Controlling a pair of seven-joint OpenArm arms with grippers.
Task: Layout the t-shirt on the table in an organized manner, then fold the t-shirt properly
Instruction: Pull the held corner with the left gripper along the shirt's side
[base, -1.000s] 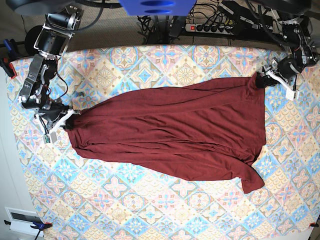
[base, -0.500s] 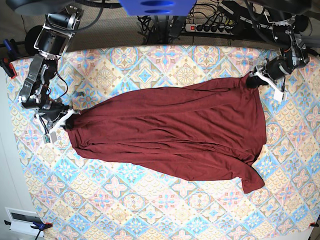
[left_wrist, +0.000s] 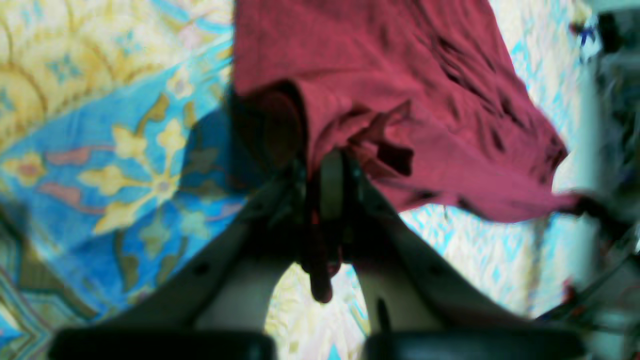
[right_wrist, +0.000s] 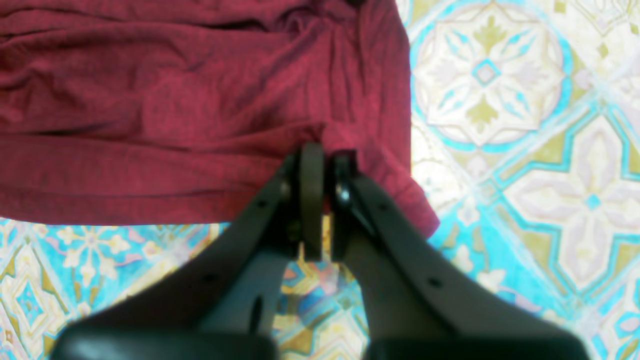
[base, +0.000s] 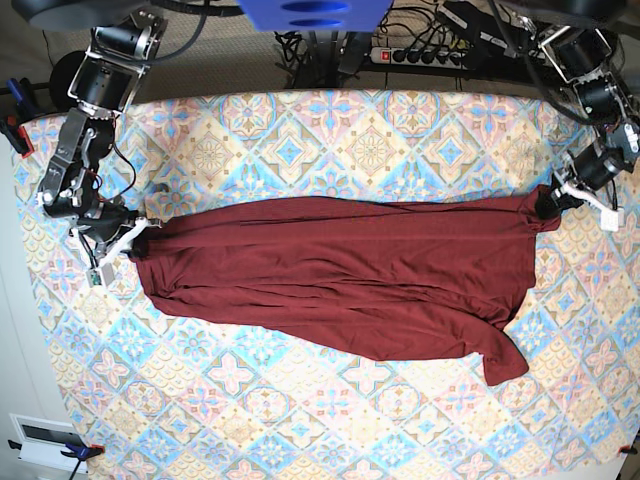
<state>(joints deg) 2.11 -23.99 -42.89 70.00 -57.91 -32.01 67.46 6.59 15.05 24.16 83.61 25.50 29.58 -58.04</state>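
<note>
Even, bright overhead light is covering the base view, casting only faint shadows; the left wrist view is smearing heavily with blur, the t-shirt (left_wrist: 400, 100) throwing a dark shadow on the table (left_wrist: 100, 150); the right wrist view is showing slightly soft focus.

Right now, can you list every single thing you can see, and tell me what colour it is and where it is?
t-shirt: one, dark maroon, stretched across the middle of the table, held at both ends.
table: one, covered in pastel blue, pink and cream diamond tiles, fills most of the base view.
power strip: one, white with a red switch, at the base view's bottom left corner.
cables: several, black, tangled beside the power strip.
left pincer: one, black, at the base view's right, shut on the t-shirt's corner.
right pincer: one, black, at the base view's left, shut on the t-shirt's other end.
</note>
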